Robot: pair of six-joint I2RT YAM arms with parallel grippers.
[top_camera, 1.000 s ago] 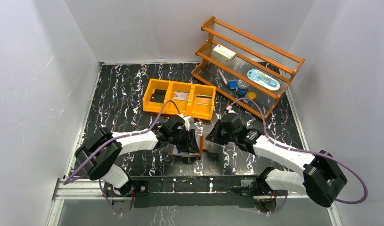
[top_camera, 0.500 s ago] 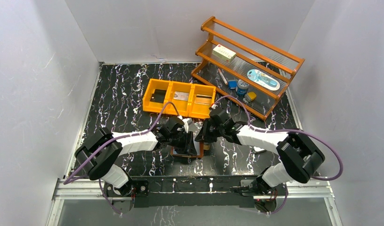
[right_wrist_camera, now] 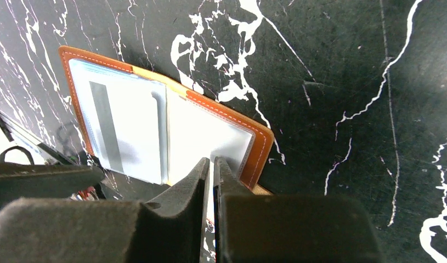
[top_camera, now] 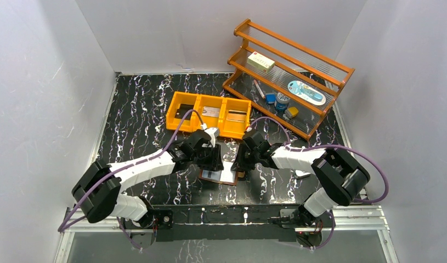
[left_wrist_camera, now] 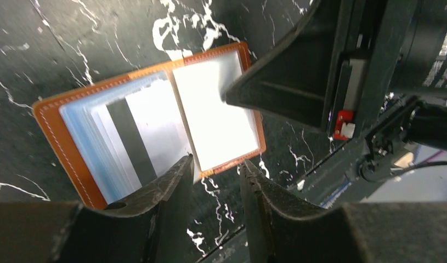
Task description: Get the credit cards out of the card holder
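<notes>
well, from the top camera the card holder (top_camera: 220, 175) lies open and flat, and both my arms meet over it: my left gripper (top_camera: 212, 162) above its left half, my right gripper (top_camera: 241, 164) at its right edge. beyond the card holder, the orange bin (top_camera: 223, 115) has a flat piece in each compartment, which i take to be cards already pulled.

from my left wrist, my left jaws stand a little apart and empty, hovering at the card holder's near edge by the spine. a silvery credit card (left_wrist_camera: 150, 129) with a black stripe sits in the left-hand sleeves. the right page looks pale and blank, with one of my right fingers over it.

from my right wrist, my right jaws are almost together over that right page; whether they nip a sleeve edge i cannot tell. i judge the job partly done: the striped card is not yet out, and more may hide in the stacked sleeves.
</notes>
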